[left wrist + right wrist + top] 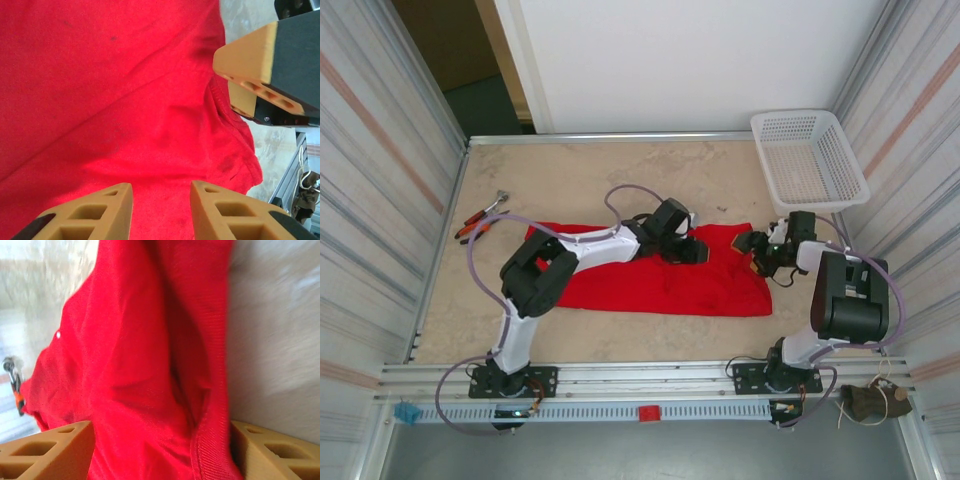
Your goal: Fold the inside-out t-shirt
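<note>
While the inside-out t-shirt (660, 285) lies spread mid-table, the left gripper (692, 248) hovers over its 1 o'clock area — jaws partly apart, nothing between them. Right gripper (757, 252) at the shirt's 3 o'clock edge — jaws wide, bunched hem between them.

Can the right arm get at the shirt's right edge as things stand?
Probably yes: the right pincer hangs with open jaws astride the hemmed edge of the bright red cloth t-shirt. The left pincer sits farther in over the cloth, apart from it.
</note>
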Tool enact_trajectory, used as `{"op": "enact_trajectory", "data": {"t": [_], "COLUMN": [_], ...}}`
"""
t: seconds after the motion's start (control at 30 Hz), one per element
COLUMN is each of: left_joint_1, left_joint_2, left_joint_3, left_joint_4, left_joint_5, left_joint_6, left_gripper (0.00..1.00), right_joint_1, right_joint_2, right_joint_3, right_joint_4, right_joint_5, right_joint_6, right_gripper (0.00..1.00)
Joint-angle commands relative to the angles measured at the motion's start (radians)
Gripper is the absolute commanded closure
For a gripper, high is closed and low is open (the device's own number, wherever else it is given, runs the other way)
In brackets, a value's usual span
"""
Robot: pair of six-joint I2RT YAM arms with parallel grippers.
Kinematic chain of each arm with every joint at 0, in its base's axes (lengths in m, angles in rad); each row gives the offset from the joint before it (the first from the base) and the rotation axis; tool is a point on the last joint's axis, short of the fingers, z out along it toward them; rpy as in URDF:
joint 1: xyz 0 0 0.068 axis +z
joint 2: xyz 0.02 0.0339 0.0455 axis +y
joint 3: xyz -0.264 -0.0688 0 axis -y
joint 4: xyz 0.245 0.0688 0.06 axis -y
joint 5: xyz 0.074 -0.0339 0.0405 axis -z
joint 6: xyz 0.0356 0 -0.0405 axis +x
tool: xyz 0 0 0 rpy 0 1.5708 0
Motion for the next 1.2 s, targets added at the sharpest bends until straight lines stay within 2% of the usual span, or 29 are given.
{"op": "enact_trajectory", "data": {"t": [0.0,0.23,0.6,0.7,0.8,0.93,0.97,1.17], "left_joint_1": [-0.007,-0.016,-0.016,-0.014,0.004,0.064,0.086,0.272], "left_joint_2": [0.015,0.026,0.026,0.016,-0.013,-0.101,-0.135,-0.353], "left_joint_3": [-0.017,-0.038,-0.038,-0.035,-0.031,-0.075,-0.096,-0.224], "left_joint_4": [0.054,0.081,0.083,0.078,0.059,0.039,0.030,-0.129], "left_joint_5": [0.020,0.015,0.009,0.002,-0.003,-0.006,-0.007,-0.051], "left_joint_6": [-0.036,-0.051,-0.051,-0.046,-0.039,-0.032,-0.026,0.069], "left_gripper": [0.68,0.72,0.72,0.72,0.72,0.72,0.72,0.71], "right_joint_1": [0.006,0.024,0.179,0.203,0.228,0.243,0.241,0.181], "right_joint_2": [0.008,-0.009,-0.089,-0.087,-0.071,-0.053,-0.060,-0.189], "right_joint_3": [-0.027,-0.037,-0.039,-0.020,0.000,0.022,0.023,0.028], "right_joint_4": [0.004,-0.057,-0.164,-0.203,-0.220,-0.227,-0.228,-0.275], "right_joint_5": [-0.032,0.033,0.277,0.341,0.376,0.397,0.402,0.403], "right_joint_6": [0.003,-0.017,-0.022,-0.014,0.001,0.014,0.018,0.030], "right_gripper": [0.34,0.40,0.43,0.50,0.66,0.96,1.00,1.00]}}
